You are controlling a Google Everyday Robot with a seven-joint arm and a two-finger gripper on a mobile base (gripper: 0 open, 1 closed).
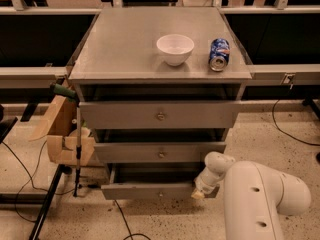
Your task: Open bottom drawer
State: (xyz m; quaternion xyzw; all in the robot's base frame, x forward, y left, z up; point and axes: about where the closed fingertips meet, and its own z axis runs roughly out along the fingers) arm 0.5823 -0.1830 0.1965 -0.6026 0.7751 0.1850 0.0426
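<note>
Beside the grey cabinet's (160, 115) left flank leans a cardboard box (64, 143), while the worktop (120, 49) carries a white bowl (175, 49) and, to its right, a blue can (219, 54). Lowest down, the bottom drawer (145, 190) stands partway out. At the right end of its front panel sits the hand (199, 193) on the white arm (265, 199); whether it grips anything cannot be told.

The gripper (201, 192) sits at the right end of the bottom drawer (145, 190) front and covers that corner (the drawer's inside is lost in shadow). The white arm (265, 196) runs off the lower edge. The blue can's (219, 54) lettering cannot be read.
</note>
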